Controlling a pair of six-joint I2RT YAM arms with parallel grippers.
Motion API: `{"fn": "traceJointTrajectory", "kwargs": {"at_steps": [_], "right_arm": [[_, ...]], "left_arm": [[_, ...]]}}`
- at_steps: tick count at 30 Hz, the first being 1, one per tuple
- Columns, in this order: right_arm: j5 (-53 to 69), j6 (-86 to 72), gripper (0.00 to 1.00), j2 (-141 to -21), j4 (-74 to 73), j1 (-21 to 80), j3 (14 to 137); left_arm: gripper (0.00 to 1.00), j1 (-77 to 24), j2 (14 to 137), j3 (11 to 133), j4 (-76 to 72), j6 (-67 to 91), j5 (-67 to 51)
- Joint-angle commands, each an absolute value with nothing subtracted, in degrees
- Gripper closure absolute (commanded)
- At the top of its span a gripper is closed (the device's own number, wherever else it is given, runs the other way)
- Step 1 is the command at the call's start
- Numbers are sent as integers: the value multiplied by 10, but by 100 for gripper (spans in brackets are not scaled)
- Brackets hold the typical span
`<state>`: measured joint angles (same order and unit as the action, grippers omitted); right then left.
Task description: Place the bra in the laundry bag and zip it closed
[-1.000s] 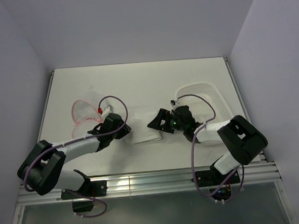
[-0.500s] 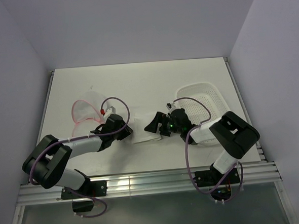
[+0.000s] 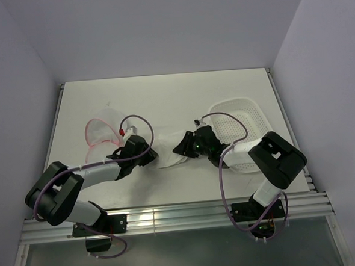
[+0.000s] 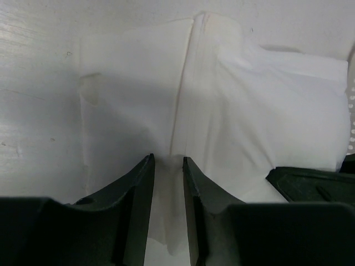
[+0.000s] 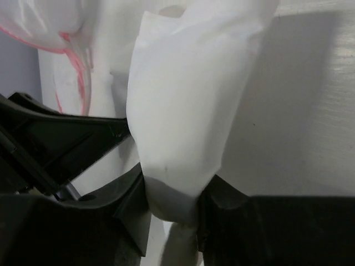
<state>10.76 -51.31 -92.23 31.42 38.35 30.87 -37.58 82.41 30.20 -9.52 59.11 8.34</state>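
The bra [image 3: 169,153] is a soft white garment lying mid-table between my two arms. My left gripper [image 3: 150,154] holds its left edge; in the left wrist view a fold of the bra [image 4: 249,100] sits pinched between the narrow jaws of that gripper [image 4: 168,160]. My right gripper [image 3: 182,147] is shut on the bra's right end, and the bra [image 5: 183,111] bunches up between the jaws of that gripper [image 5: 172,194]. The laundry bag [image 3: 99,135], translucent mesh with pink rims, lies just left of the left gripper, its pink trim [image 5: 66,44] also showing in the right wrist view.
A white perforated plastic basket [image 3: 251,113] stands at the right, under and behind my right arm. The left arm's black fingers [image 5: 66,138] show close beside the bra in the right wrist view. The table's walls rise at left, back and right.
My right gripper moved left onto the bra's right end and shut on it, bunching the fabric. The left gripper stayed on the bra's left edge.
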Motion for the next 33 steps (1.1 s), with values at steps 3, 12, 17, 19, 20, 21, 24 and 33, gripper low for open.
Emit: {"fn": "traceJointTrajectory", "kwargs": {"at_steps": [3, 12, 17, 19, 20, 21, 24, 33], "right_arm": [[42, -501, 71, -934, 244, 399, 353], [-68, -483, 93, -949, 95, 424, 422], [-126, -483, 100, -967, 5, 442, 473], [-137, -484, 100, -973, -13, 442, 482], [-137, -484, 100, -975, -22, 443, 484], [-138, -483, 100, -975, -27, 443, 487], [-133, -477, 100, -961, -29, 444, 483], [-95, -455, 100, -867, -55, 446, 481]], "left_arm": [[66, -374, 782, 313, -80, 571, 79], [61, -382, 683, 359, 29, 549, 116], [53, -383, 620, 433, 168, 533, 210], [51, -383, 608, 469, 213, 534, 274], [49, -382, 601, 480, 251, 536, 298], [48, -382, 599, 501, 270, 540, 321], [43, -363, 604, 540, 324, 534, 401], [37, -229, 719, 615, 344, 454, 423]]}}
